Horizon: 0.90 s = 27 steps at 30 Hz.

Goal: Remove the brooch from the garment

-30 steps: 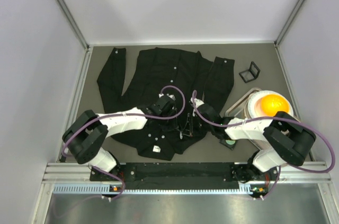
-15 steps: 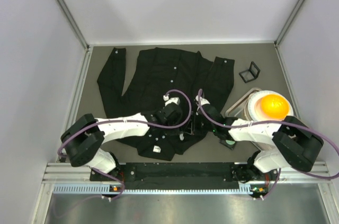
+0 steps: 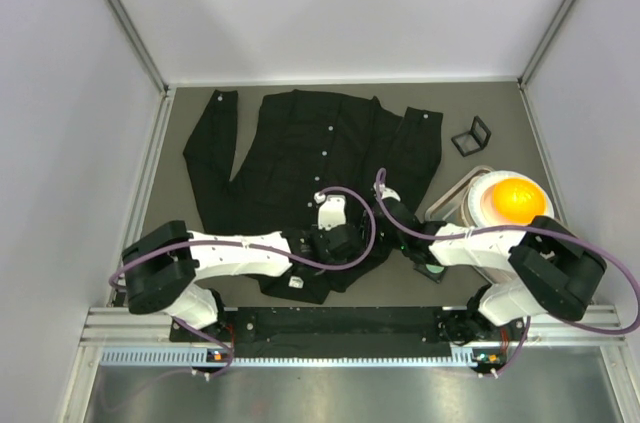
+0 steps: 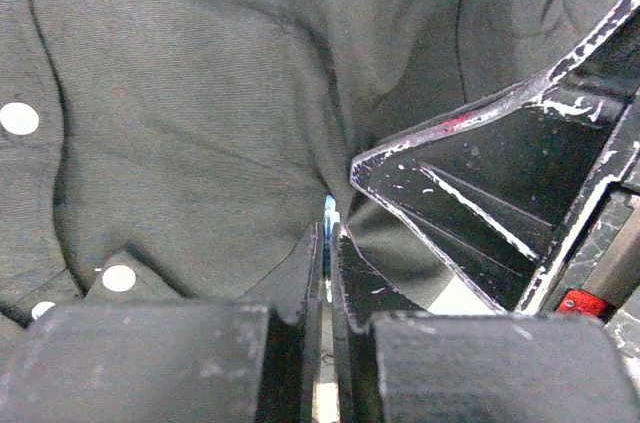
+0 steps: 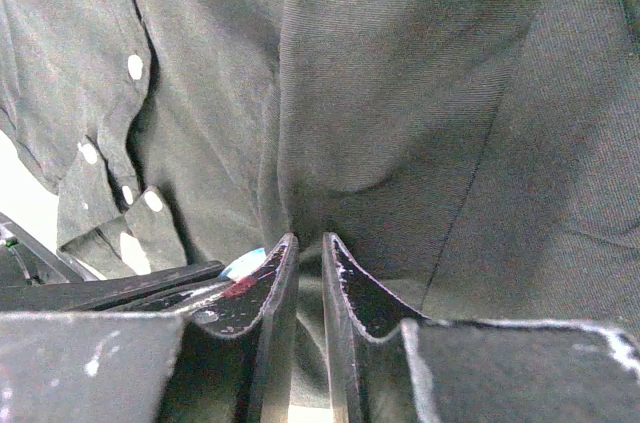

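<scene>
The garment [image 3: 300, 143] is a black button-up shirt spread flat, with white buttons and a small white tag [image 3: 296, 282] near the hem. Both grippers meet at its lower right part. My left gripper [image 3: 355, 241] is shut on a small blue brooch [image 4: 328, 207], which pokes out between its fingertips [image 4: 312, 243] against the cloth [image 4: 200, 123]. My right gripper [image 3: 370, 231] sits right beside it, shut on a raised fold of the shirt [image 5: 400, 93]. In the right wrist view the blue-white brooch [image 5: 243, 263] shows just left of my right gripper [image 5: 309, 241].
An orange ball [image 3: 515, 201] sits in a white bowl on a tray at the right, close to the right arm. A small black frame [image 3: 471, 136] lies at the back right. A dark square-cornered item with a pale green round in it lies under the right forearm. Grey walls enclose the table.
The left arm has swung right and nearer, bringing its gripper beside the right gripper and closing on the brooch. The right gripper has shifted slightly and stays on the fold.
</scene>
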Tool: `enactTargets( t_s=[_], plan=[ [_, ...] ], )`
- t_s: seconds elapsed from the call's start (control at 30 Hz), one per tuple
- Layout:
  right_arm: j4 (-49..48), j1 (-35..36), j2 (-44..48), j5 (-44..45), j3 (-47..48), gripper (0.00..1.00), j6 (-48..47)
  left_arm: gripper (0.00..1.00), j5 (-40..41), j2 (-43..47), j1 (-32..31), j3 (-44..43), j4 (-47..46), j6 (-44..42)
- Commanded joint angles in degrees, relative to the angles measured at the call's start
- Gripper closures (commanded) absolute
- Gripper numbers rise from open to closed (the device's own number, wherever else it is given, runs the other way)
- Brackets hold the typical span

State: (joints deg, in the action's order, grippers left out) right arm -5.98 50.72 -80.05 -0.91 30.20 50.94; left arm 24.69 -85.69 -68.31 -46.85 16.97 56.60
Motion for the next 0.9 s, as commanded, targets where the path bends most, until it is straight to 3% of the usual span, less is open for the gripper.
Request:
enactTargets(
  t_s=[0.0, 0.3, 0.5, 0.87],
  plan=[
    [-2.37, -0.18, -0.63, -1.03, 1.01, 0.84, 1.44, 1.00, 10.54, -1.76, -1.21, -2.45, 0.69, 2.46],
    [-3.33, -0.18, -0.19, -2.96, 0.57, 0.86, 0.48, 1.00, 16.27, -1.76, -2.26, -1.58, -3.43, 1.67],
    [-4.92, -0.18, 0.34, -4.63, 0.30, 0.87, 0.21, 1.00, 14.87, 1.75, -2.26, 2.99, -11.15, -0.87],
    [-5.01, -0.18, -0.98, -4.72, 1.36, 0.89, -0.93, 1.00, 12.58, 1.41, -2.35, 2.47, -11.17, -0.61]
  ],
)
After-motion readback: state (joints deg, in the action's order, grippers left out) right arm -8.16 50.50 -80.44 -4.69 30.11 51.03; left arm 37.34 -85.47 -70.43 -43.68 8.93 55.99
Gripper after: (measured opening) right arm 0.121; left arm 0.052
